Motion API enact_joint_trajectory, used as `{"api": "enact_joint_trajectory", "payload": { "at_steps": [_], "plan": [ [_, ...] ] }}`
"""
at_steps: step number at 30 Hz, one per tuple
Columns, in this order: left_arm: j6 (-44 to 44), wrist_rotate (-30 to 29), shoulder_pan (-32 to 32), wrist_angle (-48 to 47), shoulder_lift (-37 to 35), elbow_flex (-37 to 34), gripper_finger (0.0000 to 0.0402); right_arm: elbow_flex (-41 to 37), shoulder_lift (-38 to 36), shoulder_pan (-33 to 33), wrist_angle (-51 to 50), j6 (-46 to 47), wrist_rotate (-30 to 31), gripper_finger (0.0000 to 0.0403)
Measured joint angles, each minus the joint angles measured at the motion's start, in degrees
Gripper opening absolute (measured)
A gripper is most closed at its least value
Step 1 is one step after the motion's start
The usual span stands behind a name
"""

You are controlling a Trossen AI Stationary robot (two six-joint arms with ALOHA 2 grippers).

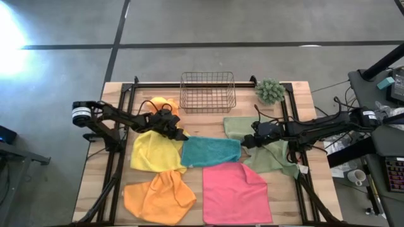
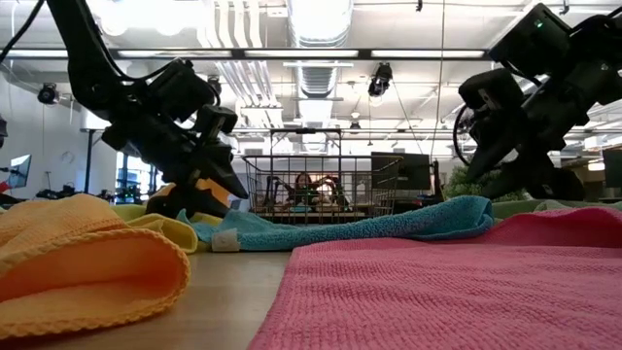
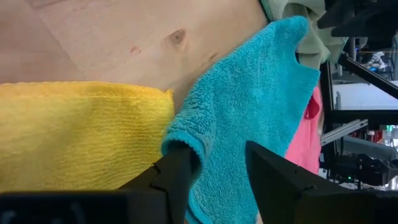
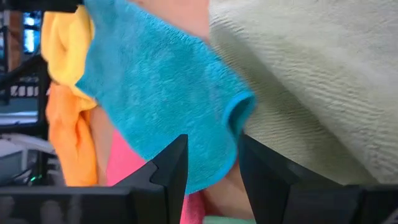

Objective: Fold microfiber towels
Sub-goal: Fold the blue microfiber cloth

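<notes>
The teal towel (image 1: pixel 211 151) lies at mid-table between the yellow towel (image 1: pixel 153 152) and the green towel (image 1: pixel 265 142). The left gripper (image 1: pixel 181 135) and right gripper (image 1: pixel 245 141) each reach low to an opposite end, jaws partly open around a corner. No writing is legible. The basket (image 1: pixel 207 91) partly hides the room behind.

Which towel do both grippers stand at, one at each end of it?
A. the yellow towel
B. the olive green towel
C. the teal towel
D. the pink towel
C: in the high view the left gripper is at one end of the teal towel and the right gripper at its other end.
</notes>
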Motion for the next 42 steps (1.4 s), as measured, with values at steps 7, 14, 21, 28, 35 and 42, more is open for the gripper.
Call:
{"api": "enact_joint_trajectory", "payload": {
  "at_steps": [7,14,21,28,35,42],
  "plan": [
    [0.4,0.0,0.0,0.5,0.0,0.0,0.0101,0.0,4.5,0.0,2.5,1.6,2.2,0.0132],
    [0.5,0.0,0.0,0.5,0.0,0.0,0.01,0.0,12.6,0.0,11.1,1.1,2.7,0.0132],
    [0.5,0.0,0.0,0.5,0.0,0.0,0.0099,2.1,17.1,0.0,13.7,0.4,2.5,0.0132],
    [0.5,0.1,0.0,0.4,0.0,0.0,0.0099,5.2,19.3,0.0,13.2,-1.6,2.5,0.0099],
    [0.4,-0.1,0.0,-0.6,0.0,0.0,0.0099,6.1,19.9,0.0,9.6,-1.6,2.6,0.0023],
    [2.1,-1.6,0.0,-1.2,0.0,0.0,0.0053,6.1,18.3,0.0,9.2,-2.0,2.6,0.0009]
  ]
}}
